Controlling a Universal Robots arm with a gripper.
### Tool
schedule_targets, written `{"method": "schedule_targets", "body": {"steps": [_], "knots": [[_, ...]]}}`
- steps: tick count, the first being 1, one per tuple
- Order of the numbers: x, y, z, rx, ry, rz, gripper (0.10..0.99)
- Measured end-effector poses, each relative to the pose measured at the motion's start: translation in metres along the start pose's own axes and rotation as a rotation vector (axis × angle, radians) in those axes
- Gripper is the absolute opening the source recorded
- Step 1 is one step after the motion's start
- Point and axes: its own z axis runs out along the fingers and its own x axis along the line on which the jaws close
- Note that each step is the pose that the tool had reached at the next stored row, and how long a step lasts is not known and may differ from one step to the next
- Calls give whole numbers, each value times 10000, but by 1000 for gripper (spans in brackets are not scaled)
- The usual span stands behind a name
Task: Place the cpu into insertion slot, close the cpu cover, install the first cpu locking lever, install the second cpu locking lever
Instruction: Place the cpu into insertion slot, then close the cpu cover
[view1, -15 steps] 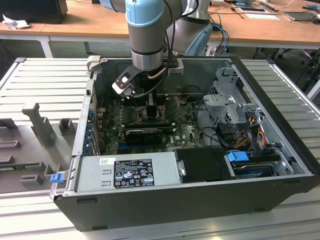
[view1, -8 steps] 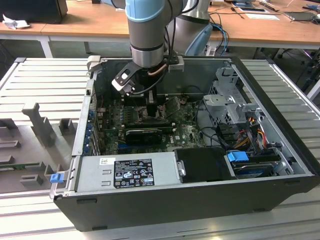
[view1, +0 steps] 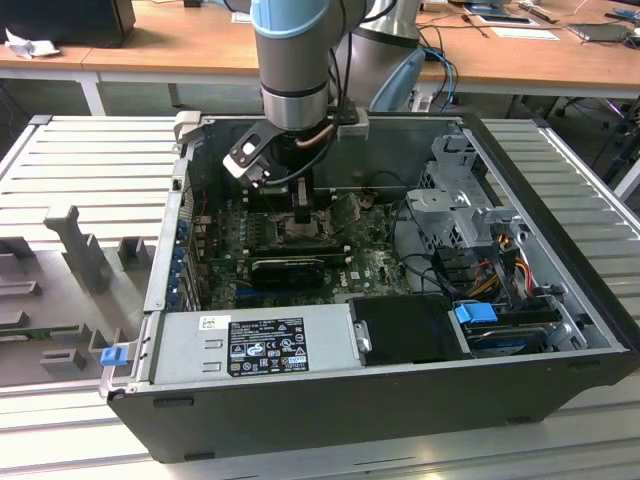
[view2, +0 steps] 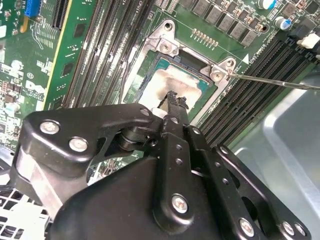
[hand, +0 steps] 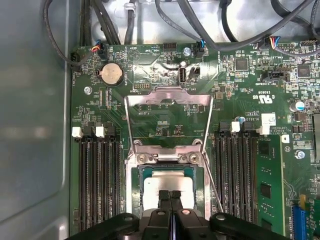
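The cpu (hand: 161, 183) lies flat in the insertion slot (hand: 136, 186), pale silvery face up with a smeared patch; in the second wrist view the cpu (view2: 156, 82) sits inside the socket frame (view2: 165, 46). The cpu cover (hand: 168, 95) stands swung open, away from the socket, its window showing green board. A thin wire locking lever (hand: 212, 181) sticks up free beside the socket, also seen as the lever (view2: 280, 83). My gripper (hand: 170, 196) is shut, fingertips together right over the cpu, gripping nothing. In the exterior view the gripper (view1: 303, 214) reaches down into the case.
Black memory slots (hand: 97, 180) flank the socket on both sides. The open computer case (view1: 560, 300) holds a power supply (view1: 262, 342), a black finned card (view1: 290, 268), drive cages and cable bundles (view1: 470, 265). A grey case wall (hand: 35, 125) runs close beside the board.
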Motion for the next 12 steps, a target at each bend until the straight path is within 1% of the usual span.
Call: {"method": "schedule_targets", "body": {"steps": [6, 8, 9, 10, 12], "knots": [[2, 5, -50, -1, 2, -1, 106], [-4, 10, -55, -2, 2, -3, 106], [-8, 43, -52, 4, 4, 2, 106], [-12, 82, -49, 59, 17, 7, 106], [-16, 110, -47, 79, 30, 6, 106]]}}
